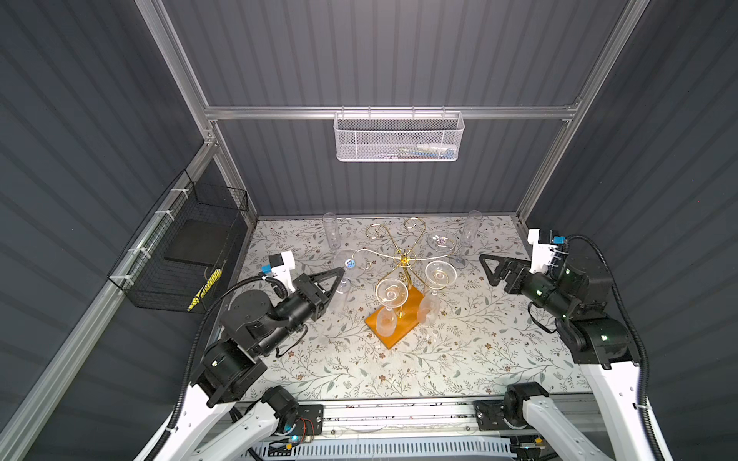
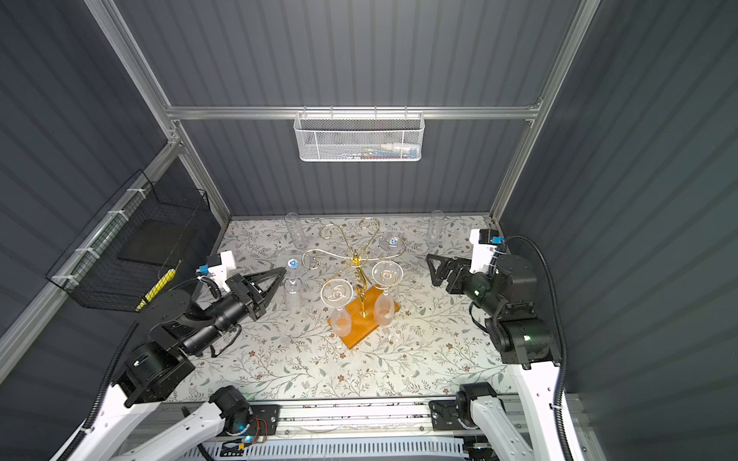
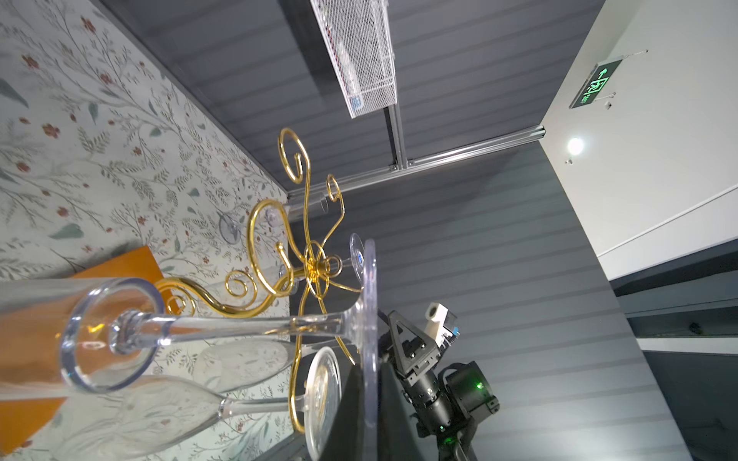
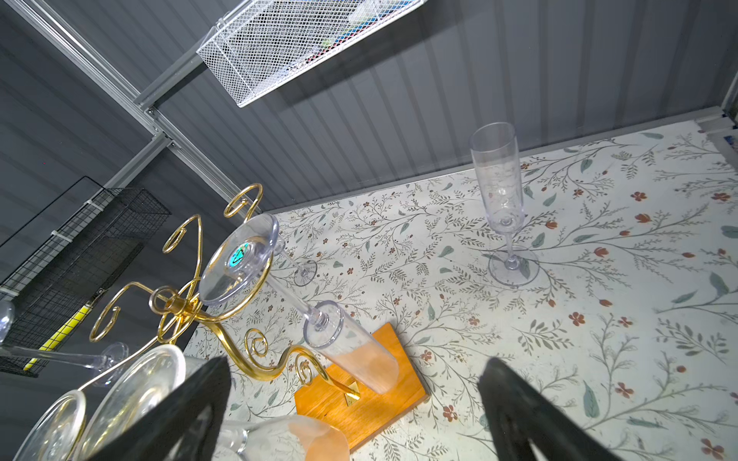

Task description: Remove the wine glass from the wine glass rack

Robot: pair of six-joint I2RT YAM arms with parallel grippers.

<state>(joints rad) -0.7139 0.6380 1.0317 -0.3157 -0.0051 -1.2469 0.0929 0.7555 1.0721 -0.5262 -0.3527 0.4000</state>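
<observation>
Glass (image 1: 350, 264) under task, marked by a blue sticker on its foot, hangs bowl-down from the left gripper, off the rack, just left of the tip of the left scroll arm; its stem is outside the curl. Left gripper (image 1: 340, 275) meets that foot from the rack's left side. Its fingers (image 3: 351, 411) are pressed together on the foot's rim, and the left wrist view shows the clear disc edge-on between them. Right gripper (image 1: 489, 270) hovers to the right of the rack, well apart from it, fingers spread wide and nothing between them. Three further glasses hang inverted on the rack: two (image 1: 391, 294) (image 1: 439, 274) on the near arms above the orange base (image 1: 399, 323), one (image 1: 440, 241) on the far right arm. Two flutes stand upright on the table (image 1: 479, 351) behind the rack, one (image 1: 330, 231) to its left and one (image 1: 471, 229) to its right.
</observation>
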